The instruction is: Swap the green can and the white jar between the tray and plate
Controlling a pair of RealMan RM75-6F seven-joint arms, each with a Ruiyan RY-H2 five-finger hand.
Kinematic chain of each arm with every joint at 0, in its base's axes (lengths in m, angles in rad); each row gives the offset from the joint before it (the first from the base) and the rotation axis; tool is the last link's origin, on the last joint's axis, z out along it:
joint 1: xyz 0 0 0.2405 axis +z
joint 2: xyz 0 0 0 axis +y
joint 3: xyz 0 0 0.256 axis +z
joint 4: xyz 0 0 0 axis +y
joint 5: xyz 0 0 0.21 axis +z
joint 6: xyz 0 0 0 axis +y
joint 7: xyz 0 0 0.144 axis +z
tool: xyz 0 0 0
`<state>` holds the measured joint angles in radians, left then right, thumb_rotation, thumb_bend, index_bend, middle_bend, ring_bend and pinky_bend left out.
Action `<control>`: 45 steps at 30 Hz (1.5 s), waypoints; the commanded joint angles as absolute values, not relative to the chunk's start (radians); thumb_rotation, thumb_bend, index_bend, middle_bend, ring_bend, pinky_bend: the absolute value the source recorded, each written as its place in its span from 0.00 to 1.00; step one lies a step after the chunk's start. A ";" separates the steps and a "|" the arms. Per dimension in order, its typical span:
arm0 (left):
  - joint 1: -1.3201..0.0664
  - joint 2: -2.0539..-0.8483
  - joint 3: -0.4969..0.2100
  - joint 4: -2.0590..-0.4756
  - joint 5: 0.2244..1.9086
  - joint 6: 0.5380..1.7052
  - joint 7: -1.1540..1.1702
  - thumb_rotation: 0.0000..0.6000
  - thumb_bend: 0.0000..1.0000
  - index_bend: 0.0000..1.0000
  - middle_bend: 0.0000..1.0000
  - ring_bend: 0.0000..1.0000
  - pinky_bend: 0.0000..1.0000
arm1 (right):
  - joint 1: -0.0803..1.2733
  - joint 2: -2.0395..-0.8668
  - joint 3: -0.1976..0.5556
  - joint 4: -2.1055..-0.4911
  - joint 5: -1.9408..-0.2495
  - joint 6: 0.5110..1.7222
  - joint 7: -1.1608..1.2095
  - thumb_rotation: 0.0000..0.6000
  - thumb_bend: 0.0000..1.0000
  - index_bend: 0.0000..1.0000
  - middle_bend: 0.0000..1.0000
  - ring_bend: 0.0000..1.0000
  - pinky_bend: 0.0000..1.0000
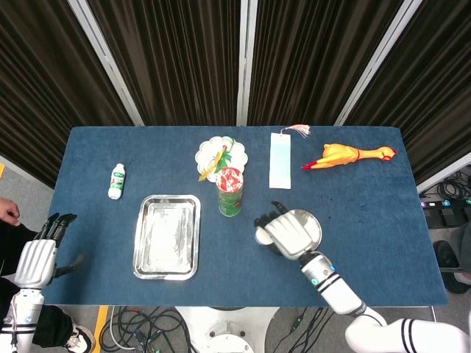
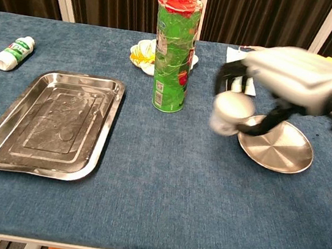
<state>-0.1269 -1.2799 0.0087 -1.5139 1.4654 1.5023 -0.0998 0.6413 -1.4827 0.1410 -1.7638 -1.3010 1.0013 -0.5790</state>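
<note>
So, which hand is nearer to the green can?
Right. The right hand, holding the white jar, is just beside the green can; the left hand hangs off the table's left edge.

Silver-backed right hand (image 1: 288,235) and left hand (image 1: 37,259), black fingers, black-banded white forearms

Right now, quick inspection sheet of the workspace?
Surface: blue cloth-covered table, level.
Job's things: tall green can upright on the cloth; rectangular steel tray and round steel plate bare; small white jar off the plate.
Clutter: small white bottle, yellow rubber chicken, white bookmark, flower-shaped dish.
Hands: right hand holds the jar; left hand open, off the table's edge.
Cables: bundle on the floor.
Surroundings: dark curtains.
</note>
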 commanded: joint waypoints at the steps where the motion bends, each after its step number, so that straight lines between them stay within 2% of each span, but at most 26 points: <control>1: -0.123 -1.281 0.007 -1.506 1.467 1.500 -0.109 1.00 0.23 0.14 0.12 0.05 0.30 | 0.687 -1.545 0.147 -1.745 -1.276 0.959 -0.604 1.00 0.24 0.52 0.45 0.39 0.15; 10: -0.109 -1.277 0.000 -1.487 1.470 1.498 -0.135 1.00 0.23 0.14 0.12 0.05 0.30 | 0.740 -1.655 0.133 -1.695 -1.238 0.931 -0.638 1.00 0.24 0.51 0.45 0.39 0.15; 18: -0.096 -1.271 -0.002 -1.475 1.469 1.494 -0.154 1.00 0.23 0.14 0.12 0.05 0.30 | 0.769 -1.712 0.123 -1.639 -1.215 0.917 -0.649 1.00 0.23 0.41 0.42 0.37 0.15; 19: -0.095 -1.271 -0.001 -1.472 1.470 1.490 -0.156 1.00 0.23 0.14 0.12 0.05 0.30 | 0.773 -1.714 0.120 -1.634 -1.210 0.912 -0.650 1.00 0.22 0.36 0.40 0.35 0.15; 21: -0.095 -1.270 0.000 -1.471 1.469 1.482 -0.157 1.00 0.23 0.14 0.12 0.05 0.30 | 0.780 -1.709 0.116 -1.633 -1.200 0.900 -0.654 1.00 0.21 0.18 0.33 0.27 0.14; 23: -0.096 -1.272 0.000 -1.469 1.470 1.476 -0.159 1.00 0.23 0.14 0.12 0.05 0.30 | 0.784 -1.698 0.115 -1.643 -1.193 0.895 -0.651 1.00 0.20 0.04 0.26 0.20 0.13; 25: -0.095 -1.273 -0.001 -1.465 1.473 1.474 -0.161 1.00 0.23 0.14 0.12 0.05 0.30 | 0.784 -1.686 0.113 -1.656 -1.198 0.902 -0.645 1.00 0.20 0.00 0.22 0.16 0.12; 32: -0.093 -1.271 -0.002 -1.471 1.481 1.472 -0.153 1.00 0.23 0.14 0.12 0.05 0.30 | 0.766 -1.607 0.123 -1.745 -1.267 0.977 -0.614 1.00 0.20 0.00 0.18 0.12 0.12; 38: -0.094 -1.267 -0.005 -1.482 1.492 1.474 -0.142 1.00 0.23 0.14 0.12 0.05 0.30 | 0.728 -1.484 0.154 -1.878 -1.434 1.113 -0.548 1.00 0.20 0.00 0.19 0.12 0.12; 42: -0.096 -1.268 -0.005 -1.488 1.499 1.471 -0.135 1.00 0.23 0.14 0.12 0.05 0.30 | 0.712 -1.423 0.198 -1.923 -1.519 1.196 -0.505 1.00 0.19 0.00 0.19 0.12 0.12; 45: -0.098 -1.269 -0.006 -1.491 1.503 1.468 -0.128 1.00 0.23 0.14 0.12 0.05 0.30 | 0.718 -1.390 0.250 -1.929 -1.497 1.209 -0.493 1.00 0.19 0.00 0.17 0.10 0.12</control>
